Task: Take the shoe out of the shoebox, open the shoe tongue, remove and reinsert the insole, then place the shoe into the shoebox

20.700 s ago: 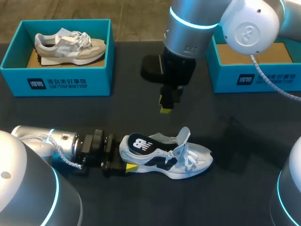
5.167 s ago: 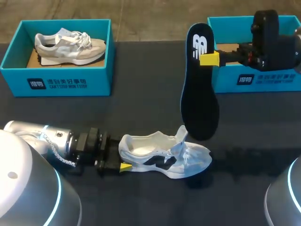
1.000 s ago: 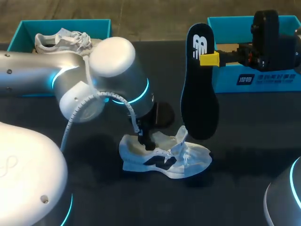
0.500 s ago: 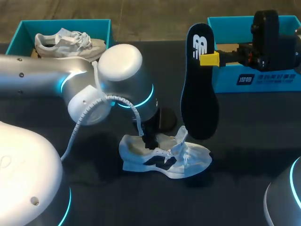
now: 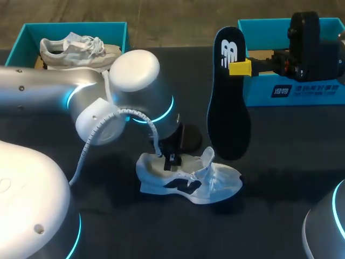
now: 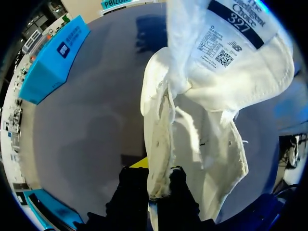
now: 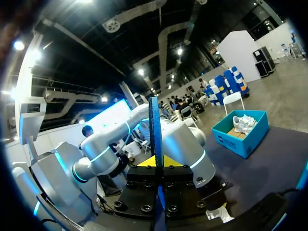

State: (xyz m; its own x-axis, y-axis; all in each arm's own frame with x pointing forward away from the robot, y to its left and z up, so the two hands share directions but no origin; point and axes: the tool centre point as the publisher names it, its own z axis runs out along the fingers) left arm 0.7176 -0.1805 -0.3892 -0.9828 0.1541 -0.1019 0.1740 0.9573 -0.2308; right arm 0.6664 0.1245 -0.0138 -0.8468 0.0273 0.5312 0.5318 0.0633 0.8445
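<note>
The shoe [image 5: 188,178] lies on its sole around the middle of the bench, tongue pulled open. The left fingers [image 6: 175,180] are clamped on the shoe's collar wall, one inside the opening and one outside. The right fingers [image 5: 240,67] are clamped on the dark insole [image 5: 229,108], which hangs upright in the air above the shoe's toe end, just clear of the tongue. A teal box [image 5: 75,25] with a grey shoe [image 5: 75,48] sits at the far left corner; a second box [image 5: 302,89] sits at the far right.
</note>
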